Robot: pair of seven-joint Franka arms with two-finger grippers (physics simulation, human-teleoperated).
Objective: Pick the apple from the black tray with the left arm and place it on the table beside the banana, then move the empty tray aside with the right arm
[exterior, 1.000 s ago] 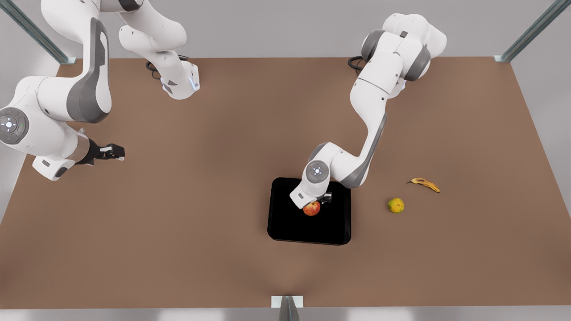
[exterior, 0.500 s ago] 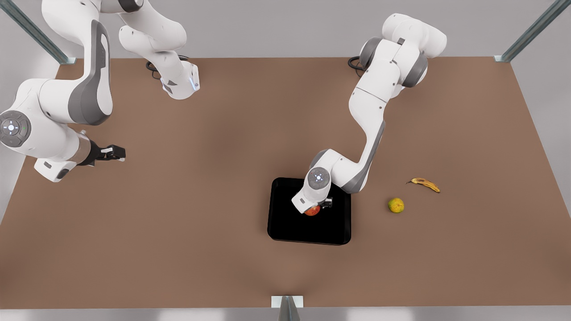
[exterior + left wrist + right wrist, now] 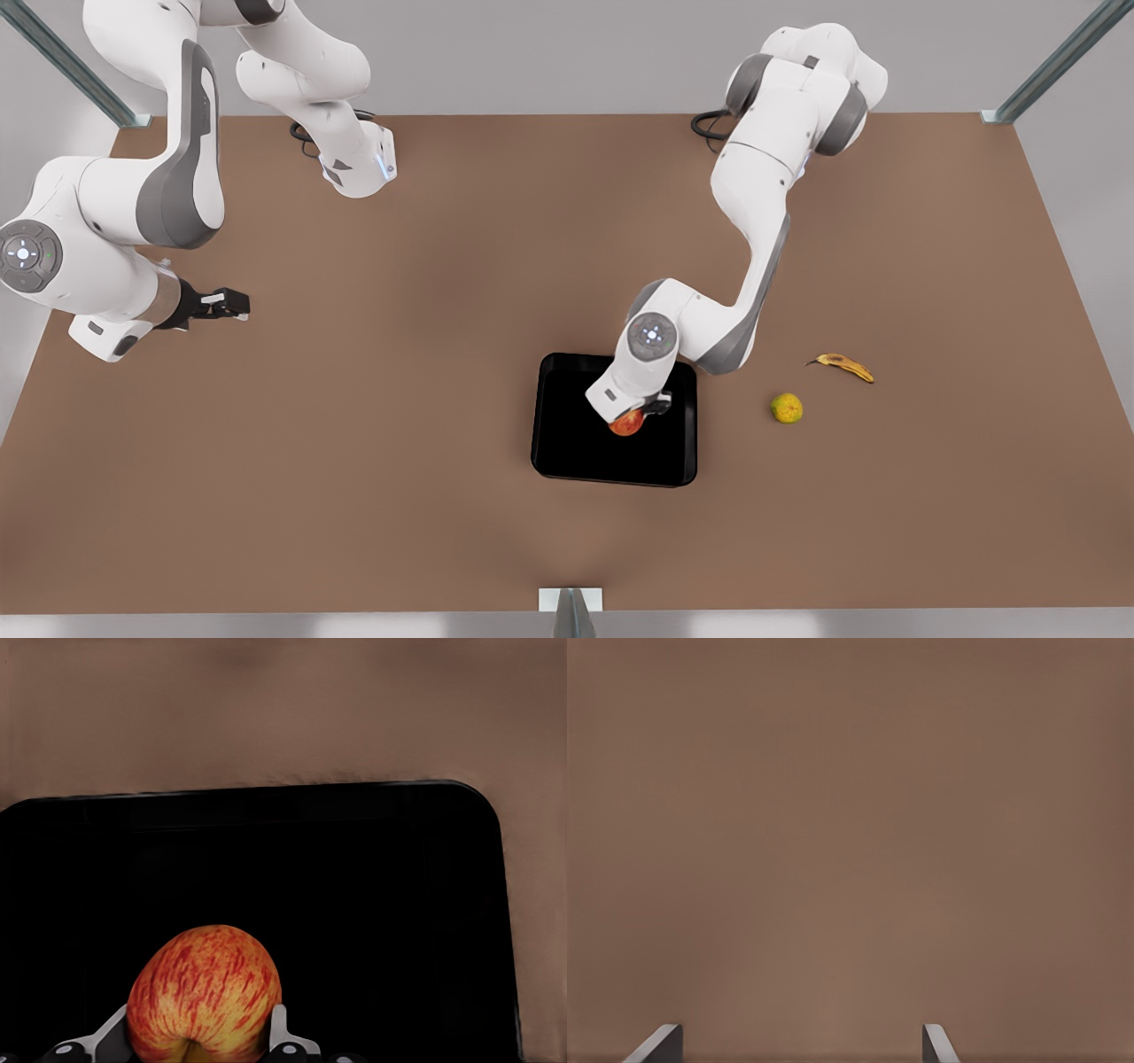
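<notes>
1. The left gripper is positioned over the tray, on the side of the tray nearer the front view's right.
2. Its fingers are closed against both sides of the apple, pinching it.
3. In the front view the apple is partly covered by the wrist of the left arm. Whether the apple touches the tray floor cannot be determined.
4. In the left wrist view the tray appears as a glossy black surface behind the apple, with one rounded corner and bare table beyond its rim.
5. The tray lies flat on the table, near the middle and toward the near edge in the front view.
6. The banana lies on the table well toward the front view's right of the tray, clear of it.
7. A yellow-green fruit sits between the tray and the banana, near the banana but apart from it.
8. The right arm waits at the front view's left, well apart from the tray.
9. The right gripper hangs above bare table. In the right wrist view its fingertips are spread apart with nothing between them.
</notes>
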